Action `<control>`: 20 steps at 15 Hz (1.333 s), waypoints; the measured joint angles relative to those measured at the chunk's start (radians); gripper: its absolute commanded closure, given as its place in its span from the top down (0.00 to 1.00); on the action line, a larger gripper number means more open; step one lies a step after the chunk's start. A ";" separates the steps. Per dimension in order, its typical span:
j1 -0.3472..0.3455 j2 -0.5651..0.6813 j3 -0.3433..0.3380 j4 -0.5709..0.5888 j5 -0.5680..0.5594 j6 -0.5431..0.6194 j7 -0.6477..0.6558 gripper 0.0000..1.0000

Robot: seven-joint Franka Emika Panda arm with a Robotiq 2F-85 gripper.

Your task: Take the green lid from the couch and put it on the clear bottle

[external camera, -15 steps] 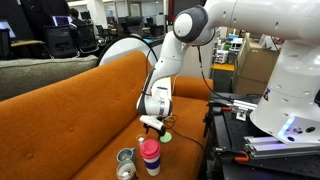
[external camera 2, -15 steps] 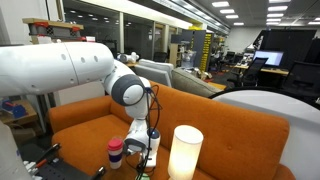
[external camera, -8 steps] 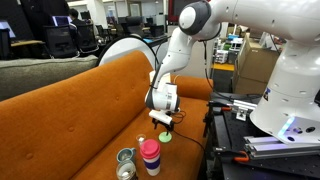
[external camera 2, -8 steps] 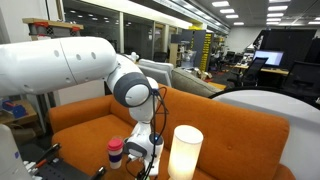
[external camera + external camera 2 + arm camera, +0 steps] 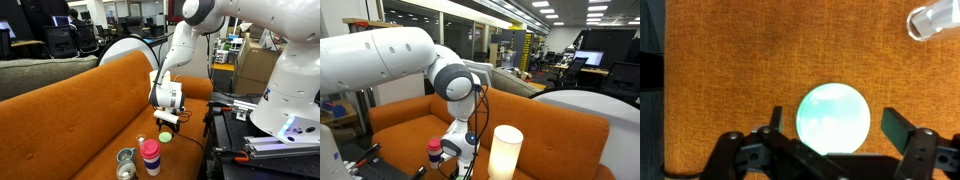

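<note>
Our gripper (image 5: 166,122) hangs wide open and empty over the green lid (image 5: 835,118) on the couch (image 5: 720,60).
The clear bottle (image 5: 125,157) stands nearer. Farther off, the shallow lid could skid away if we close too high, and our height is hard to judge here.

Red-capped bottle (image 5: 150,158), white lamp (image 5: 504,152)

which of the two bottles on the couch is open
The short clear bottle, its wide greyish mouth uncovered; the taller white bottle beside it wears a red cap.
</note>
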 measured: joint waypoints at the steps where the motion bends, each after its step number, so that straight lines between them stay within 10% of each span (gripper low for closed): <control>1: 0.000 0.006 0.008 0.006 0.000 0.002 0.000 1.00; 20: 0.037 0.174 -0.005 0.193 0.000 0.077 0.020 1.00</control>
